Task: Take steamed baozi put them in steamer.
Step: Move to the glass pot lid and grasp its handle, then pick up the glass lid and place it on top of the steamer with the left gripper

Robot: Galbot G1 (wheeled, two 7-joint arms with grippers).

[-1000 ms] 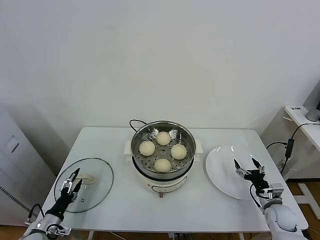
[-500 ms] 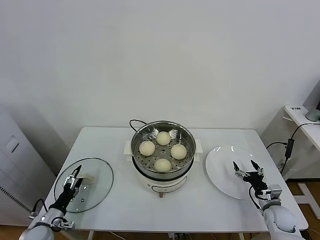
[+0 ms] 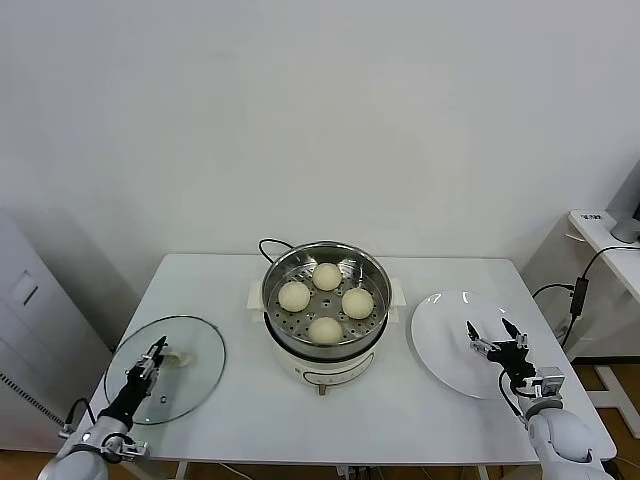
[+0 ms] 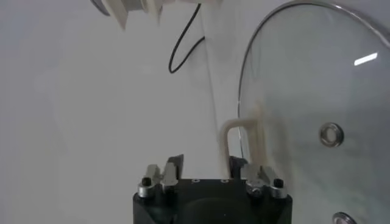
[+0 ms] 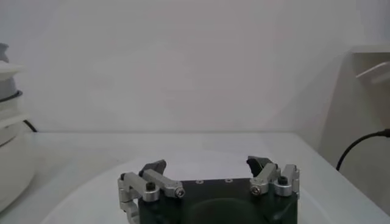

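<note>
Several pale round baozi lie in the shiny perforated steamer at the table's middle. My left gripper is low at the front left, over the glass lid. In the left wrist view its fingers stand partly closed. One leg of the lid's cream handle is between them, near one finger and with a gap on the other side. My right gripper hovers open and empty over the white plate, as the right wrist view also shows.
The steamer sits on a white cooker base with a black cord running behind it. The plate's rim lies near the table's right edge. A second white table stands to the far right.
My left gripper's fingers have narrowed around the lid handle, and the arm has sunk slightly toward the lid. The lid has shifted a touch. The right arm has barely moved.
</note>
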